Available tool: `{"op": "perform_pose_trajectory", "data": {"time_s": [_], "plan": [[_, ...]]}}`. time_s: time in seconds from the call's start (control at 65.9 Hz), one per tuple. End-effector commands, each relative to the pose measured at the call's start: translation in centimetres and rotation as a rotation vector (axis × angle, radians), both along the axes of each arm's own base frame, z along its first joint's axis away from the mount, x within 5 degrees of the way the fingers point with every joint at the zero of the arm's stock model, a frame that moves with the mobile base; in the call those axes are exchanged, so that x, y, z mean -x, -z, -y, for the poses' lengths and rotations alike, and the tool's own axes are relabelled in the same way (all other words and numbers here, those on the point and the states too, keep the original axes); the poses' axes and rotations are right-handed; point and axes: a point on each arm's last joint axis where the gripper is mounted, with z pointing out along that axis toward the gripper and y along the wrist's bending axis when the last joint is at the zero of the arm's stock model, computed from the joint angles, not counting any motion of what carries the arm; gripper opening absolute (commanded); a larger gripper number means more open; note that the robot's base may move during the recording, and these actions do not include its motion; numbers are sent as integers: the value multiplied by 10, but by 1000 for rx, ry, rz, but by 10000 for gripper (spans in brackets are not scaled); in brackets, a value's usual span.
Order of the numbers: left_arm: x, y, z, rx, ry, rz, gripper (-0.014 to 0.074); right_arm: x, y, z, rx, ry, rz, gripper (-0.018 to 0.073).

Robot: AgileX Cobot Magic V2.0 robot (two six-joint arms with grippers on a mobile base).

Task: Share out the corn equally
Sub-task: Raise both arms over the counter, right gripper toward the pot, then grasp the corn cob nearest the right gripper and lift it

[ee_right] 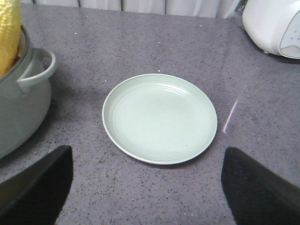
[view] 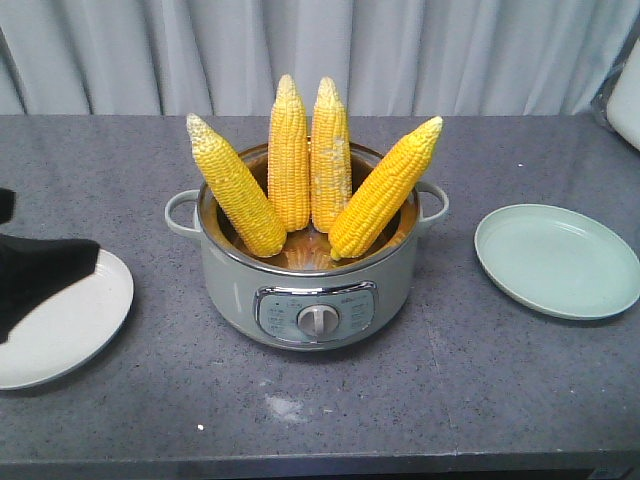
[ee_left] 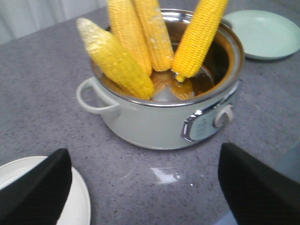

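Yellow corn cobs: 4 total, all standing tip-up in the pot, butt ends down inside. The outer left cob leans left over the rim and the outer right cob leans right. The two in the middle stand near upright, side by side and touching or nearly so.

1 pot, pale grey-green, with 2 side handles and 1 dial on the front panel. It sits mid-counter on the grey speckled countertop.

2 plates, 0 cobs on either. The white plate is left of the pot and the pale green plate is right of it, both well apart from the pot.

Left gripper: jaws spread wide, nothing held. It hangs over the white plate, facing the pot. Its black fingers show at both lower corners of the wrist view.

Right gripper: also wide open and empty, above the near side of the green plate.

1 white appliance is at the far right of the counter, only partly in view. Grey curtain behind.
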Motion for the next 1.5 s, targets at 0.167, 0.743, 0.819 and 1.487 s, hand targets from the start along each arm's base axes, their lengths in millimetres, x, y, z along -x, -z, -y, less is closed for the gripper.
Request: {"op": "perform_pose_trajectory", "data": {"time_s": [0.167, 0.743, 0.819, 1.487], "plan": [[-12, -3, 20, 26, 81, 23, 593, -35, -18, -18, -58, -183, -18, 593], [-14, -3, 20, 27, 77, 26, 593, -153, 2, -85, -233, -407, -74, 592], [-14, -3, 20, 27, 77, 26, 593, -165, 1, -89, -257, -413, -67, 592], [-14, -4, 20, 31, 73, 35, 593, -236, 14, -117, -402, -514, -78, 591]]}}
